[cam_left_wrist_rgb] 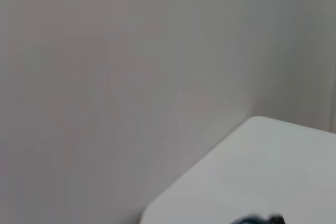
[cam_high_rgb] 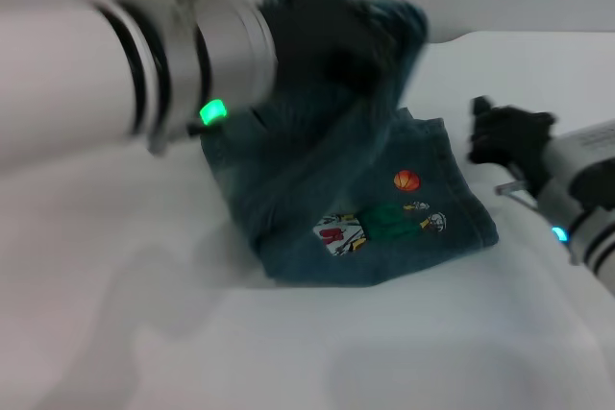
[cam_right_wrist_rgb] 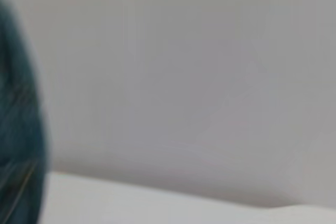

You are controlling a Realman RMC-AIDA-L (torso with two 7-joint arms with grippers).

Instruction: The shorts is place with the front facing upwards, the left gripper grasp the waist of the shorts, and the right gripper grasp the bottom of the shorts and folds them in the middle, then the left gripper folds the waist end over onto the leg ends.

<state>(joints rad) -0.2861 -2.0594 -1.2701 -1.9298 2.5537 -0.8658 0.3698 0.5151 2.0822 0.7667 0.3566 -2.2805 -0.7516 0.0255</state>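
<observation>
Dark blue denim shorts (cam_high_rgb: 384,208) with colourful patches lie folded on the white table (cam_high_rgb: 317,343) in the head view. One end of the cloth is lifted off the table and hangs from my left gripper (cam_high_rgb: 336,40), which is shut on it above the far part of the shorts. My right gripper (cam_high_rgb: 504,136) hovers just beyond the right edge of the shorts, apart from the cloth. In the right wrist view a strip of the shorts (cam_right_wrist_rgb: 16,135) shows at one side.
A pale wall (cam_left_wrist_rgb: 115,77) stands behind the table, whose far corner (cam_left_wrist_rgb: 262,150) shows in the left wrist view. White table surface stretches in front of the shorts.
</observation>
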